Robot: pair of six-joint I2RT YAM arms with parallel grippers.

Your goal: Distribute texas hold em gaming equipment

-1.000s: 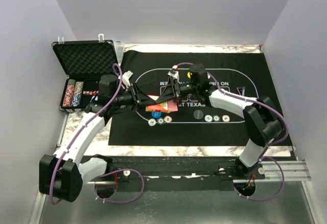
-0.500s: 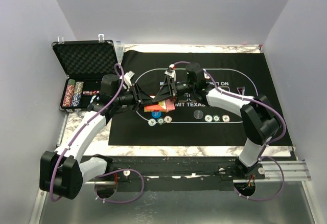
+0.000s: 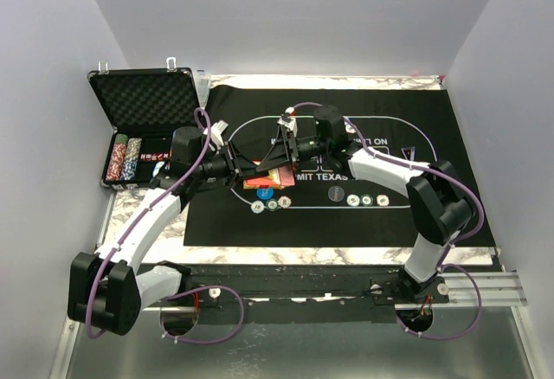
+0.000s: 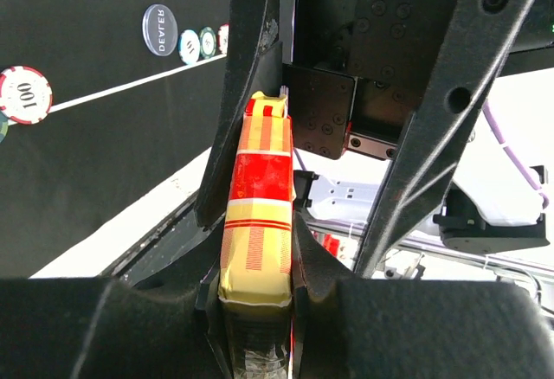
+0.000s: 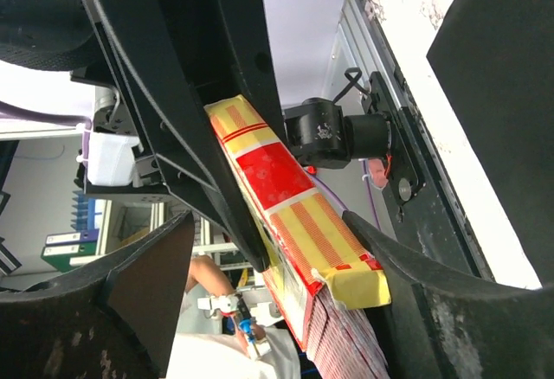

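Marbled worktop (image 3: 286, 256) runs along the near edge beneath my two arms, carrying the black felt mat (image 3: 415, 189) printed for Texas Hold'em. Nearest me on the felt, a short row of striped poker chips (image 3: 258, 207) sits left of centre. A dark dealer disc (image 3: 336, 194) and three more chips (image 3: 367, 200) lie to their right, set down as if for players' places. Just beyond them, over the left part of the mat, my left pincer (image 4: 257, 258) is clamped on the flat faces of the red-and-yellow card box (image 4: 260, 163). It holds the box off the felt with the free end pointing toward my other arm, a grip I judge is meant to steady it so the deck can be drawn out. My right pincer (image 5: 270, 223) faces it with jaws apart, one finger on either side of that free end and neither pressing on it. From the right wrist, edges of red-backed playing cards (image 5: 342, 344) show right by the box's end; whether they sit in its mouth or beneath it I cannot tell. Farthest off, at the back left corner, the foam-lined case (image 3: 143, 102) stands open with stacked chips (image 3: 124, 158) in its tray, stock not yet shared out.
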